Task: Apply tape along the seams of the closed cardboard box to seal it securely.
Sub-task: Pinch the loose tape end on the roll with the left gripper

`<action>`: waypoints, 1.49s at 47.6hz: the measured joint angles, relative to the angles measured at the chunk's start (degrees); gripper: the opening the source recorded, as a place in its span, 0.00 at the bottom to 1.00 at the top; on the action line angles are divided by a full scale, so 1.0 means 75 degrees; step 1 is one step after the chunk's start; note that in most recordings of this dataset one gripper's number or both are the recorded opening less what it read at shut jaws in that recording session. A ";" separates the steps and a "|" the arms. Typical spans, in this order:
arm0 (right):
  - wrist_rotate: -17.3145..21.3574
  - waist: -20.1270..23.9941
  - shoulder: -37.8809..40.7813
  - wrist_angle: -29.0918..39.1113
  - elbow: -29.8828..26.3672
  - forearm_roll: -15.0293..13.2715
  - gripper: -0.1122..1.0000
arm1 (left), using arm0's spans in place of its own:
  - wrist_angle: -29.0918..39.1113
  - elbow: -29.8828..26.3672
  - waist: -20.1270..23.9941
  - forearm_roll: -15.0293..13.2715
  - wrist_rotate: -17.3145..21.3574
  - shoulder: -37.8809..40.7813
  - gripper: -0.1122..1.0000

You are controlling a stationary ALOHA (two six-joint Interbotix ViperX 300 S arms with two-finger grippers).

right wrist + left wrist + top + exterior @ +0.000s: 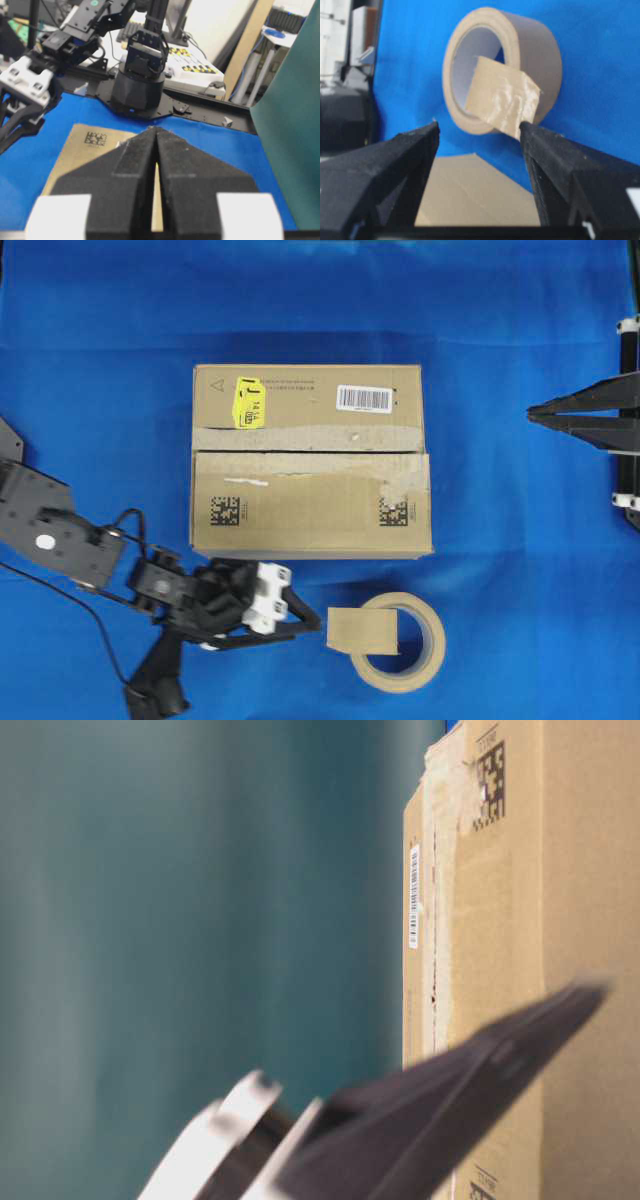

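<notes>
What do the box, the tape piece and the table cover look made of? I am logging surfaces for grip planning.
Box: plain brown cardboard, matte, with torn pale strips along the seam. Tape: tan plastic-looking film, glossy, since the left wrist view shows wrinkles and shine. Roll: same tan band, duller. Cover: blue, matte, probably cloth, with soft creases.

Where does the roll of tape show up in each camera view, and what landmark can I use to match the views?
Overhead: the tape roll lies bottom centre-right on the blue cloth, below the cardboard box, just right of the left gripper.
Table-level: not in it.
Left wrist: upper centre, beyond the open jaws, a tape piece hanging from it.
Right wrist: not in it.
Shared landmark: the cardboard box, visible in every view.
</notes>
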 measured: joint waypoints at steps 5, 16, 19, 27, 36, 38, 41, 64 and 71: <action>0.0000 -0.0012 0.0012 0.0035 0.0000 -0.0035 0.10 | 0.0152 -0.0270 0.0152 0.0012 0.0258 0.0434 0.65; 0.0000 0.0000 0.0059 0.0152 0.0000 -0.0070 0.10 | 0.0199 -0.0691 0.0246 0.0000 0.0633 0.1090 0.65; 0.0000 -0.0012 0.0070 0.0176 0.0000 -0.0094 0.10 | 0.0199 -0.0773 0.0246 0.0000 0.0680 0.1207 0.64; 0.0000 0.0000 0.0094 0.0199 0.0000 -0.0164 0.10 | 0.0199 -0.0891 0.0246 0.0012 0.0703 0.1348 0.64; 0.0000 -0.0012 0.0129 0.0199 0.0000 -0.0188 0.10 | 0.0164 -0.0914 0.0246 0.0000 0.0715 0.1395 0.63; 0.0000 0.0000 0.0129 0.0199 0.0000 -0.0199 0.10 | 0.0164 -0.0926 0.0258 0.0012 0.0703 0.1430 0.63; 0.0000 0.0000 0.0141 0.0199 0.0000 -0.0199 0.10 | 0.0176 -0.0949 0.0270 0.0000 0.0703 0.1453 0.62; 0.0023 0.0000 0.0246 0.0199 0.0000 -0.0199 0.10 | 0.0199 -0.0973 0.0281 -0.0070 0.0480 0.1488 0.10; 0.0035 0.0000 0.0281 0.0199 0.0000 -0.0199 0.10 | 0.0211 -0.0973 0.0270 -0.0070 0.0469 0.1406 0.10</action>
